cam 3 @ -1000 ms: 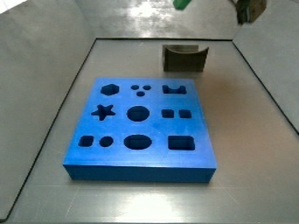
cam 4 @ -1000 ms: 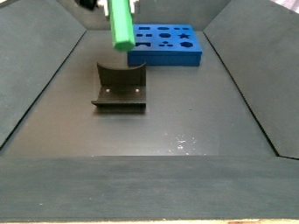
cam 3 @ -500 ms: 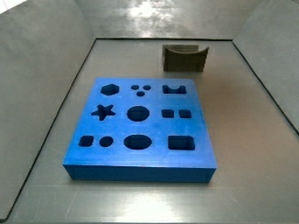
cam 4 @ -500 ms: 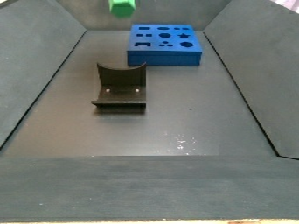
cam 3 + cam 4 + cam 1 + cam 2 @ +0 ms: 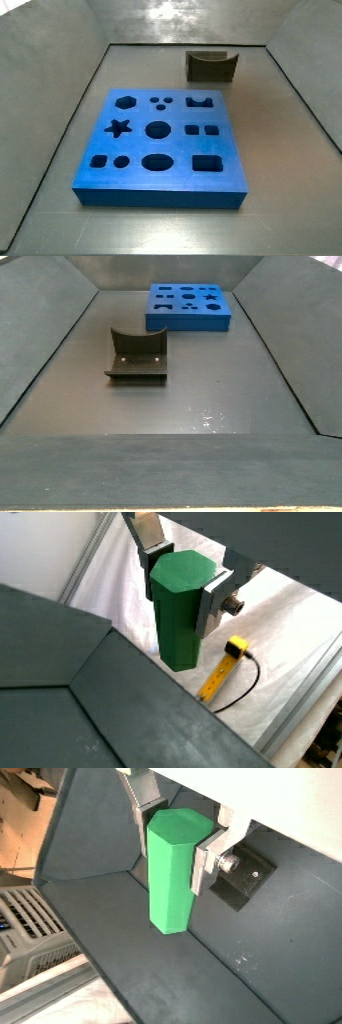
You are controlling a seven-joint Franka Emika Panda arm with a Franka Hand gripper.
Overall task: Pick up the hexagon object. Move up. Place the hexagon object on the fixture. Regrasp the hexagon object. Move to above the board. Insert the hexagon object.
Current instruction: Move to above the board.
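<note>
Yellow device with a cable (image 5: 227, 664) on white cloth (image 5: 287, 632)

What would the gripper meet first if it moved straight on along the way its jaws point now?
Probably the dark tray floor, and the hexagon object held in the gripper would touch it first. In a wrist view the fixture lies off to the side, though depth is unclear.

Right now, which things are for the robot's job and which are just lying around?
For the job:
- hexagon object, held in the gripper high up, out of both side views
- fixture, nothing on it
- board, holes all open

Just lying around:
- yellow tool with a cable, outside the tray, in a wrist view
</note>
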